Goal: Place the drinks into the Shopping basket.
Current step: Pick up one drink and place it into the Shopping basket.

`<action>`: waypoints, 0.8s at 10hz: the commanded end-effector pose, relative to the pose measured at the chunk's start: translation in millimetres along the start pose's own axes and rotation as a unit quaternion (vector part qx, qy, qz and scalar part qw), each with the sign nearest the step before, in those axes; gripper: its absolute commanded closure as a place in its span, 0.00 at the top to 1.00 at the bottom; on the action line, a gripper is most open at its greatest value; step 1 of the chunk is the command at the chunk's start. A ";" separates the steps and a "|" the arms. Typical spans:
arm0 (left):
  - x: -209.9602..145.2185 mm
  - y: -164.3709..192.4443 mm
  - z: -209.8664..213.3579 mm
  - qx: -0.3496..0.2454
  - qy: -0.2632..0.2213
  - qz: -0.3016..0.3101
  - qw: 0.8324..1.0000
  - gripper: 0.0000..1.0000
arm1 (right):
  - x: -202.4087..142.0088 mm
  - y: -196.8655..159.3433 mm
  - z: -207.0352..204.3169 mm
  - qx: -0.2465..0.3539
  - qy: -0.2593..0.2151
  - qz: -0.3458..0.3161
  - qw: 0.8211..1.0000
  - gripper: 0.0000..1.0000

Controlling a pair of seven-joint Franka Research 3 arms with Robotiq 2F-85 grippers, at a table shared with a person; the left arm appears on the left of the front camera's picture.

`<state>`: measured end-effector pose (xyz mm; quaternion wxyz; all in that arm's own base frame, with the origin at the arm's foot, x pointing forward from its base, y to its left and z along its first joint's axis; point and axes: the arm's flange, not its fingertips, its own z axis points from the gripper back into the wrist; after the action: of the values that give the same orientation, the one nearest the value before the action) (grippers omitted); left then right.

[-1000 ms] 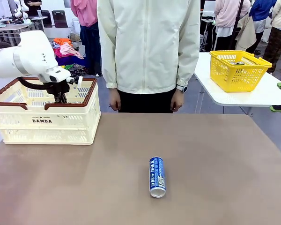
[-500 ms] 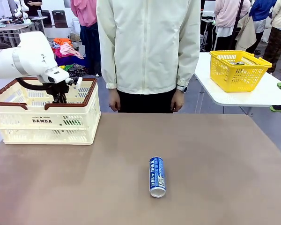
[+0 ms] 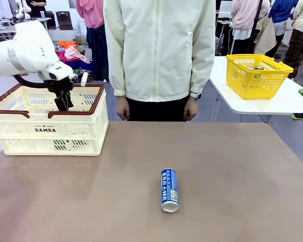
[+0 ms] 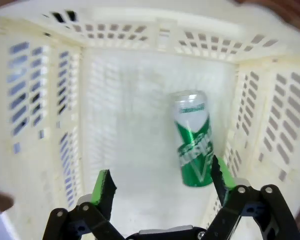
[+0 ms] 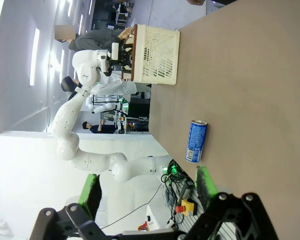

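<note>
Your left gripper [image 4: 162,178] hangs spread above the green can [image 4: 192,145] in the Shopping basket [image 4: 40,100]. Your right gripper [image 5: 147,179] gapes too.

The left arm [image 3: 25,53] comes in from the left side at a height, and its wrist [image 3: 55,75] is bent so that the left end effector [image 3: 63,103] points steeply down. Seen from the left wrist, the two black fingers [image 4: 97,200] stand wide apart, the green pads [image 4: 104,187] face each other, and nothing is between them. The right end effector [image 5: 147,187] is spread wide too and holds nothing. This wrist is rolled to the side. From there the left arm shows far off, with several bends along its white links.
</note>
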<state>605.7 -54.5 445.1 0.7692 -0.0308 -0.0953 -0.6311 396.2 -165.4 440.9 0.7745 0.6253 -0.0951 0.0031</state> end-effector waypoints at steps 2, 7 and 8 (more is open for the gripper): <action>3.4 -31.3 95.2 0.004 -0.095 0.069 0.993 1.00 | -0.4 3.1 -0.7 0.002 0.001 0.003 1.000 1.00; 5.5 -184.3 153.6 -0.075 -0.315 0.336 0.884 1.00 | -0.4 3.1 -0.7 0.002 0.001 0.003 1.000 1.00; 2.8 -224.9 133.8 -0.075 -0.353 0.350 0.864 1.00 | -0.4 3.1 -0.7 0.002 0.001 0.003 1.000 1.00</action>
<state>412.4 -64.4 590.9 0.8517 -0.3370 -0.2098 -0.3421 396.3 -165.2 440.8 0.7745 0.6254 -0.0948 0.0032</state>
